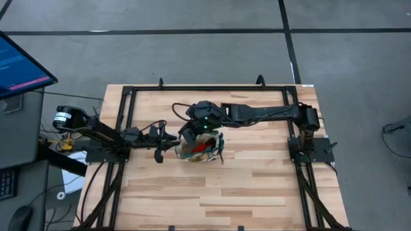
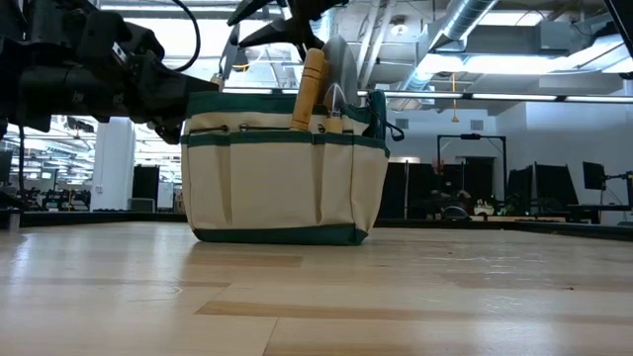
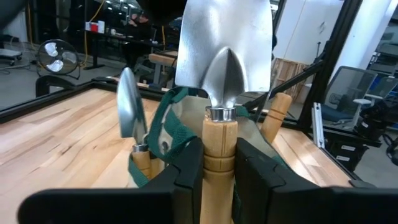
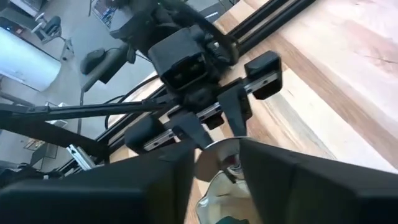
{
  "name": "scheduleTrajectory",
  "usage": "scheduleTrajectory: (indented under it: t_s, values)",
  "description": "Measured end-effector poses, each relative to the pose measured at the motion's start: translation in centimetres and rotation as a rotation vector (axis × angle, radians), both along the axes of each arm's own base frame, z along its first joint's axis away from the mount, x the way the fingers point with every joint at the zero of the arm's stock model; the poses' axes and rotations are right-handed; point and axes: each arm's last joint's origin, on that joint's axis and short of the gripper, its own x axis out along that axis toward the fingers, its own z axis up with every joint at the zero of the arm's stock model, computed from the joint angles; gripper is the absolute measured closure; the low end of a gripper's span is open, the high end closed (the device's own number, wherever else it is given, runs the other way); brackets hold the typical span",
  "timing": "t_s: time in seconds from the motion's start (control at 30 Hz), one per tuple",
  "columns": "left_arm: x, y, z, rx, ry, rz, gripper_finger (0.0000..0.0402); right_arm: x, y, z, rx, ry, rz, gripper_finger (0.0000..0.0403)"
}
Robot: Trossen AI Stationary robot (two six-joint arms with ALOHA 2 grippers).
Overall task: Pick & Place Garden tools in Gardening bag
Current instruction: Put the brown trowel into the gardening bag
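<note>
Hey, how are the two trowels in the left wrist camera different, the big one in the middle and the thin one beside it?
The middle trowel has a broad blade facing the camera; the thin trowel has a much narrower blade. The middle trowel's wooden handle is clamped between the left tool's fingers; nothing grips the thin trowel, which stands in the bag. Both stand blade up, with silver blades and wooden handles.

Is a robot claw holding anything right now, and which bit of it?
Yes. The left claw is shut on a trowel, pinching the top of its wooden handle. The right claw sits around the blade; its grip is unclear.
</note>
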Motion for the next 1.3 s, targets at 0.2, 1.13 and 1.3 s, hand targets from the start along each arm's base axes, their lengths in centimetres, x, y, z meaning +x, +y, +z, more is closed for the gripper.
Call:
scheduleTrajectory:
  t_s: [0.2, 1.13, 1.3]
  values:
    - [0.0, 0.0, -0.1, 0.005, 0.006, 0.004, 0.0336, 0.0, 0.2, 0.0, -0.023, 0.000, 0.008, 0.0358]
    - [-0.1, 0.0, 0.2, -0.006, -0.010, -0.008, 0.0191, -0.3, 1.2, -0.5, -0.085, 0.052, 0.049, 0.0402]
    - [-0.1, 0.0, 0.3, -0.006, -0.019, -0.010, 0.0189, -0.4, 1.8, -0.6, -0.101, 0.074, 0.059, 0.0402]
